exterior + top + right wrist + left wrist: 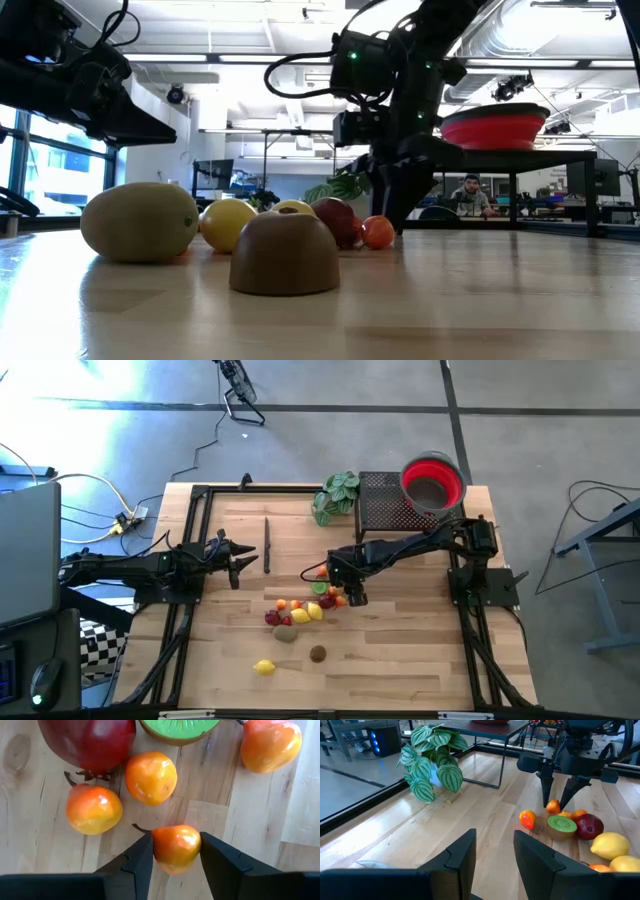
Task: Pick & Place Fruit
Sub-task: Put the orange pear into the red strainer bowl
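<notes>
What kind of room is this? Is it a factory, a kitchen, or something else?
Most likely a robotics lab or open workshop. Two robot arms are mounted at a wooden table with toy fruit; behind it are exposed ceiling ducts, desks with monitors, and a seated person.

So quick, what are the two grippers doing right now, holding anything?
Left gripper: open, empty, waiting at the table's left side.
Right gripper: down in the fruit pile, shut on a small orange fruit.
</notes>
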Controlling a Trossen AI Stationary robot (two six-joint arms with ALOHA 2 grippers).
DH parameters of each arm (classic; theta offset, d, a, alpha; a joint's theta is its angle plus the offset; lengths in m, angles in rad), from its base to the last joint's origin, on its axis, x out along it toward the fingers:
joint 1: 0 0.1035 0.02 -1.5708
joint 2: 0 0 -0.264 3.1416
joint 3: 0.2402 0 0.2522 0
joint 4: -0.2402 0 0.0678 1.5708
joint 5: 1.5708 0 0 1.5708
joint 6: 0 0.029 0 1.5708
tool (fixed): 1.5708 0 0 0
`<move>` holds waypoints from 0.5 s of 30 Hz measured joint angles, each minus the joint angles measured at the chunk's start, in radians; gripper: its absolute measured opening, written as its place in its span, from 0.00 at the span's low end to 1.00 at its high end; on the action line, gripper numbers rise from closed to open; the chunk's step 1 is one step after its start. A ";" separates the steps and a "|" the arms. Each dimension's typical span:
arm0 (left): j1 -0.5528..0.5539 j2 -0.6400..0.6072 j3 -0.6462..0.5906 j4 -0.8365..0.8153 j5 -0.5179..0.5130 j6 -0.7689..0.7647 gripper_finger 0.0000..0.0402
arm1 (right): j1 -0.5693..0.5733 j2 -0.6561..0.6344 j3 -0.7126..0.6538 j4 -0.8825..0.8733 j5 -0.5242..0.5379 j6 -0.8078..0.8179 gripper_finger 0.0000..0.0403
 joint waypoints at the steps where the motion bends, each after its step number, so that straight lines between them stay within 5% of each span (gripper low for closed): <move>1: 0.000 0.000 0.000 0.000 0.000 0.000 0.32 | 0.000 -0.007 -0.001 -0.002 0.001 0.000 0.36; 6: 0.000 0.000 0.000 0.000 -0.001 0.000 0.32 | -0.001 -0.076 0.000 -0.012 0.005 0.006 0.34; 15: 0.000 0.000 0.000 0.000 -0.001 0.000 0.32 | -0.001 -0.251 0.000 -0.066 0.166 0.012 0.34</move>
